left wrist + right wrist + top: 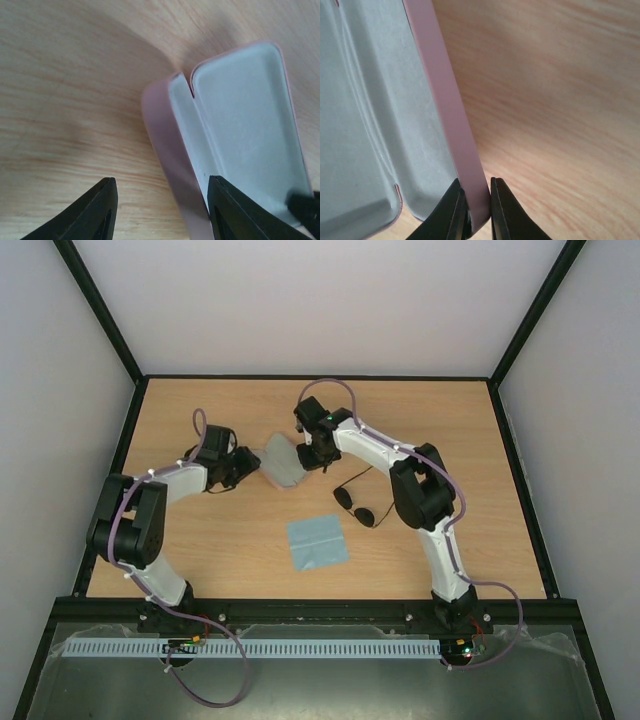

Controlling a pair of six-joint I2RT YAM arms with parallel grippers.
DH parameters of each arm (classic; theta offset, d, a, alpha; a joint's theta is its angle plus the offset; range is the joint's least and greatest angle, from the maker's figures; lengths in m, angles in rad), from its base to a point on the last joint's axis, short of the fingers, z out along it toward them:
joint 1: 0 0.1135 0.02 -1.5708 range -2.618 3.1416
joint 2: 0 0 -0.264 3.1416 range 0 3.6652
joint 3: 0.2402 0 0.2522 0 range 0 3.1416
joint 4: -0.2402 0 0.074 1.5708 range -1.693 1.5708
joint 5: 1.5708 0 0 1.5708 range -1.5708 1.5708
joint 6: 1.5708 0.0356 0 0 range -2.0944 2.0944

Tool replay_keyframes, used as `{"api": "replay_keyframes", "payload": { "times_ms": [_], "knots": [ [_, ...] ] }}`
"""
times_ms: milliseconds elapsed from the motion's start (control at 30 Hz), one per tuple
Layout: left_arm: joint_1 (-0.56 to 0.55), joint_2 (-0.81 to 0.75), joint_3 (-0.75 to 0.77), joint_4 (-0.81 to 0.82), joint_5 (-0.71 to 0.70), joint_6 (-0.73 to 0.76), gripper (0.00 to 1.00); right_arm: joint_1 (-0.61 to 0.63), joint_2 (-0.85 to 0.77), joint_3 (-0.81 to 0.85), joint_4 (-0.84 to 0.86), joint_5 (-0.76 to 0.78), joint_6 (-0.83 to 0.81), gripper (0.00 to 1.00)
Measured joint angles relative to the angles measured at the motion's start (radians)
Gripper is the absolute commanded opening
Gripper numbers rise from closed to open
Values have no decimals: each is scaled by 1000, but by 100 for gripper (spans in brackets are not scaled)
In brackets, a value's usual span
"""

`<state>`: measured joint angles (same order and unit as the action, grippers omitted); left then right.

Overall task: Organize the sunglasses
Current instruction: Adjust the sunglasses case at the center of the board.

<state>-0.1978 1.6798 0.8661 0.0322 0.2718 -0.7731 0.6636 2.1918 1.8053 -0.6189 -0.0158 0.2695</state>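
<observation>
The sunglasses [358, 505], with dark oval lenses and a thin wire frame, lie on the table right of centre, touched by neither gripper. The pink case [283, 462] lies open at mid-table and shows its grey lining. My left gripper [241, 466] is open at the case's left end. In the left wrist view the left gripper [162, 212] straddles the case's [240, 125] pink side wall, one finger over the lining. My right gripper [316, 452] is at the case's right end. In the right wrist view the right gripper [474, 212] is shut on the case's pink wall [445, 110].
A light blue square cloth [317, 542] lies flat on the table in front of the case, left of the sunglasses. A black frame rail [320, 377] borders the wooden table at the back and sides.
</observation>
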Motion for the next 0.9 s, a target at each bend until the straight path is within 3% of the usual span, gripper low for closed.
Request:
{"api": "replay_keyframes", "payload": {
  "times_ms": [267,600,900],
  "knots": [
    [-4,-62,-37,0,-8,-1,53,-3,82,149,-29,100,-64,11],
    [-13,-101,-61,-24,-8,-1,56,2,83,166,31,222,-249,14],
    [43,-299,-63,-92,-12,15,59,28,14,-28,201,203,-422,18]
  ]
}}
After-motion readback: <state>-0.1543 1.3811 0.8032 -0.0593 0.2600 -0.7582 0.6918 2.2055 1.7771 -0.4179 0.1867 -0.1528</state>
